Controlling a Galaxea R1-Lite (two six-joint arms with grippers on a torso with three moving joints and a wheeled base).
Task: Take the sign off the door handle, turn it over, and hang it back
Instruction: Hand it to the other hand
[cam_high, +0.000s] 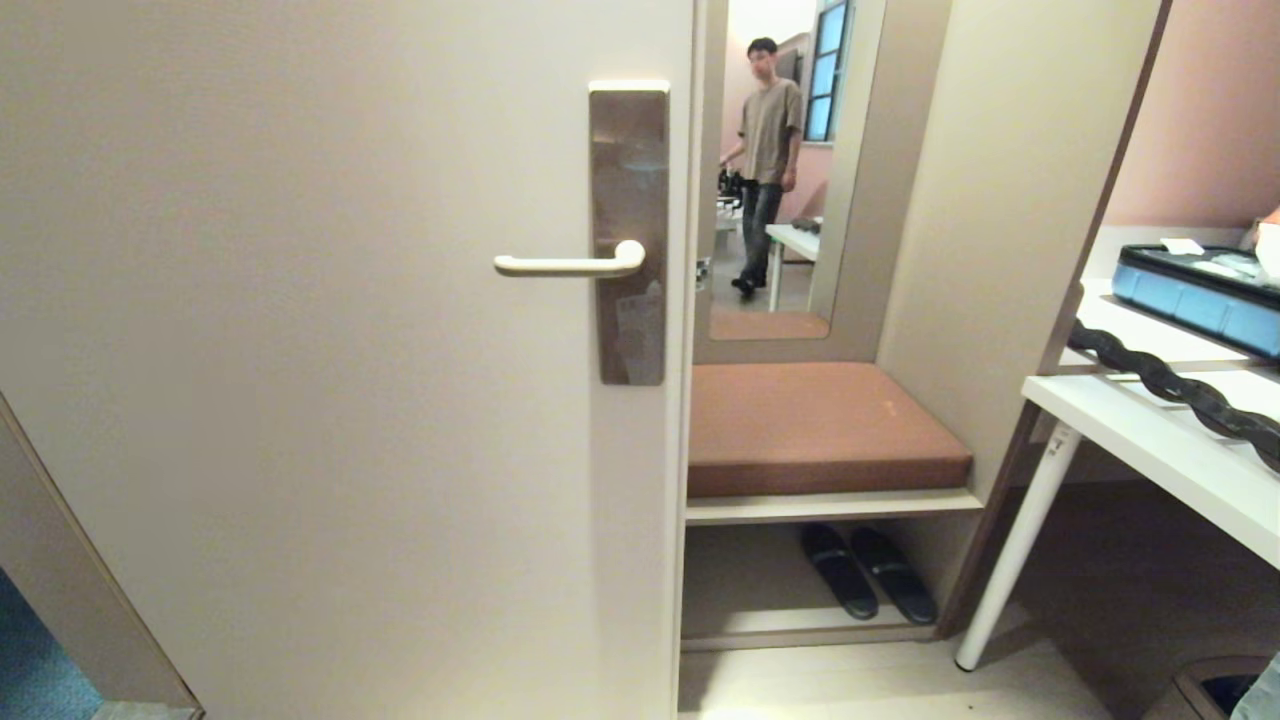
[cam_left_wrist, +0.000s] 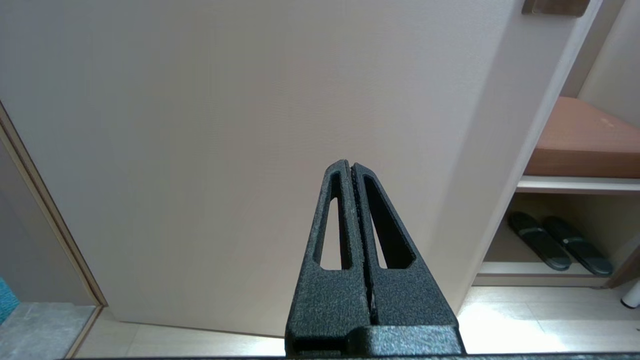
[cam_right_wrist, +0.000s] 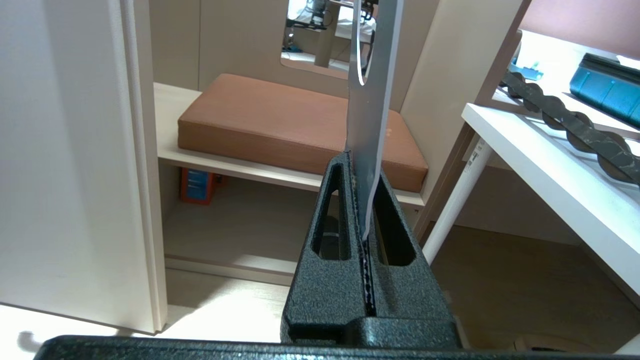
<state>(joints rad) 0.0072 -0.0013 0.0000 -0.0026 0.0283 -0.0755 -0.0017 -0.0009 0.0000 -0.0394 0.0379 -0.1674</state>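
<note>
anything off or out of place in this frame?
Yes: the cream lever door handle on its bronze-brown plate is bare. The flat blue-grey sign is off it, clamped edge-on in the right gripper, low beside the door's edge. The left gripper is shut and empty, facing the door.
</note>
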